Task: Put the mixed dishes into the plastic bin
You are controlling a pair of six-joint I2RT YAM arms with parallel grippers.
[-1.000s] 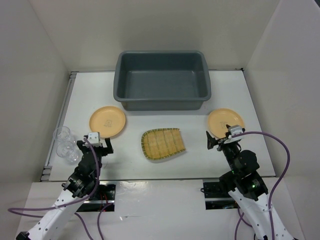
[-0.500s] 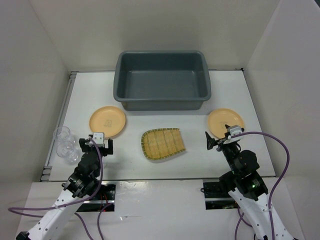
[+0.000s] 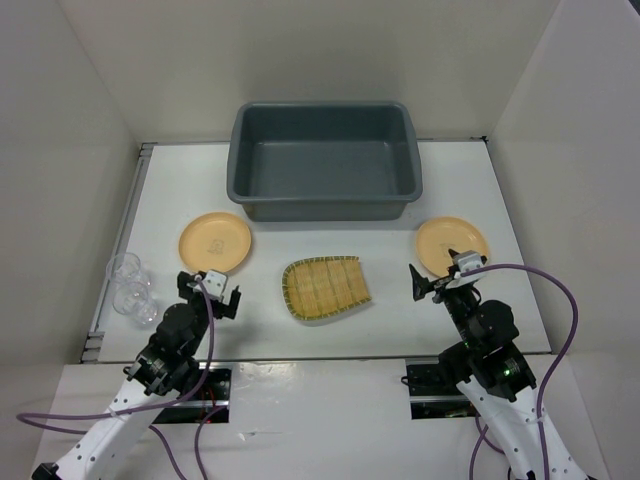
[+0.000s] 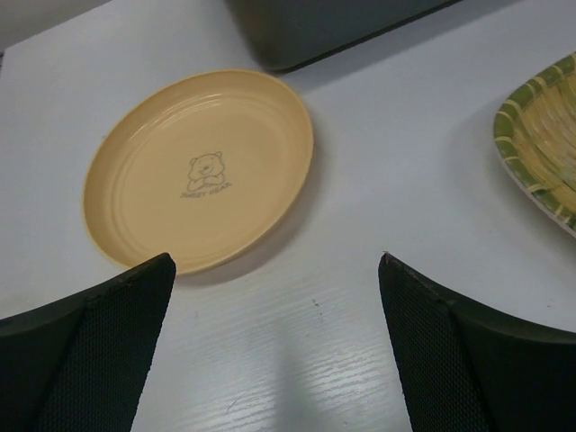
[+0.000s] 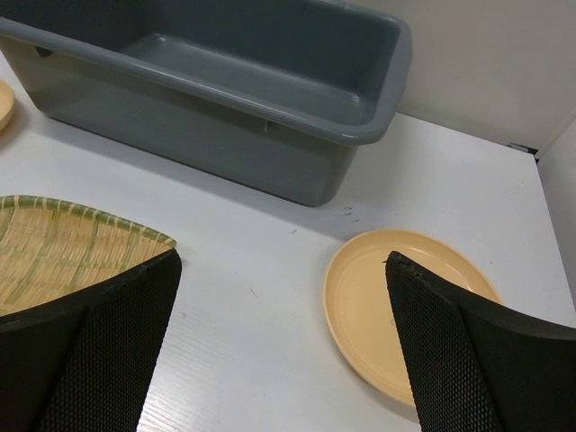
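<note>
Grey plastic bin (image 3: 322, 208) empty — left plate (image 3: 215, 241), tray (image 3: 325, 287), right plate (image 3: 452, 241) lie before it.
Left gripper (image 3: 210, 289), spread wide and empty, has edged rightward short of its plate; right gripper (image 3: 434, 272), likewise spread, hasn't moved — no pickup begun.

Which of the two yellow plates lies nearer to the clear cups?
The left plate, by the left tool; the right plate lies beyond the slatted tray.

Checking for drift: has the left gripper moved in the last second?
Yes: the open left gripper shifted right, away from the clear plastic cups.
</note>
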